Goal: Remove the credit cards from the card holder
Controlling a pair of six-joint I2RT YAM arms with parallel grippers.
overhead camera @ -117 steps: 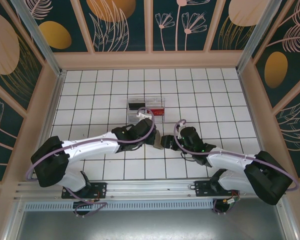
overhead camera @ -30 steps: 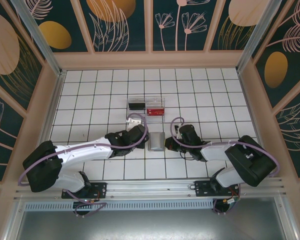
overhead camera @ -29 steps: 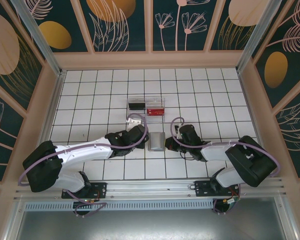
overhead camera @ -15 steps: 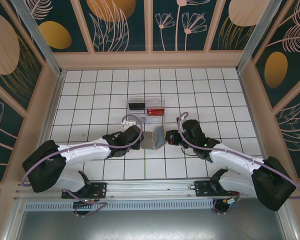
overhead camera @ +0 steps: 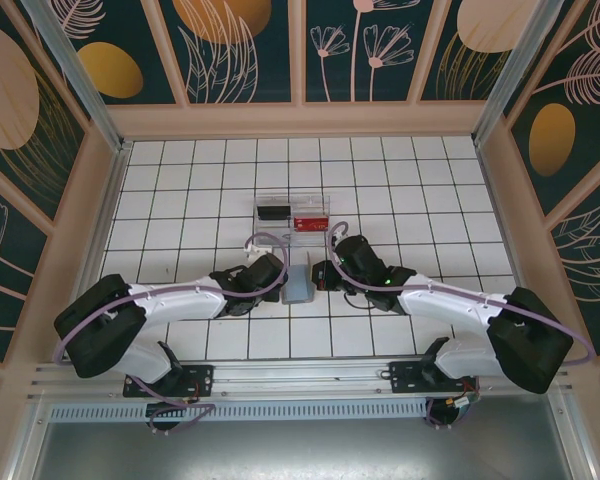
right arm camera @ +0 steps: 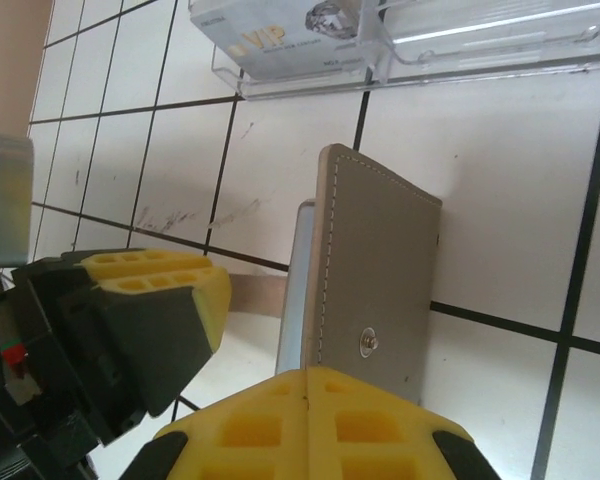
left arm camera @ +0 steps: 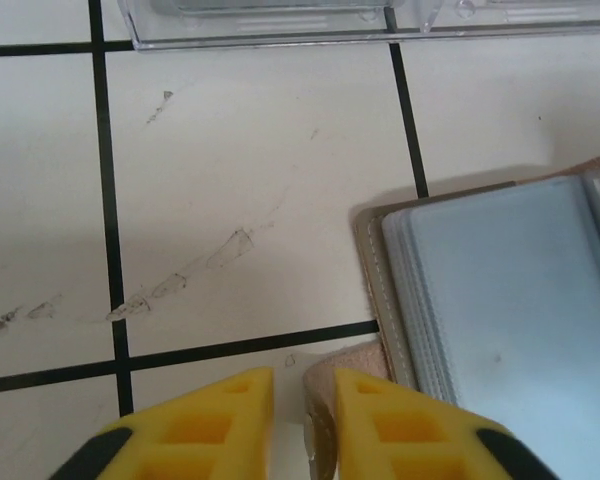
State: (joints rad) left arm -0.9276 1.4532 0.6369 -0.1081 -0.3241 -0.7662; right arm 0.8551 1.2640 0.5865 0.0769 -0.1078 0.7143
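Jaws of the right gripper pinch the stitched grey card holder flap upright; the left gripper has its jaws narrowly parted at the holder's edge.

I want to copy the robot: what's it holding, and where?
The right end effector pinches the card holder by its raised flap's edge, near the snap.

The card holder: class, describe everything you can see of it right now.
The card holder is a grey-tan stitched folding wallet, open on the white tiled table near the clear tray. Its cover panel, with a small metal snap stud, stands raised, pinched by the shut right gripper. The other panel lies flat, showing pale blue inner sleeves.
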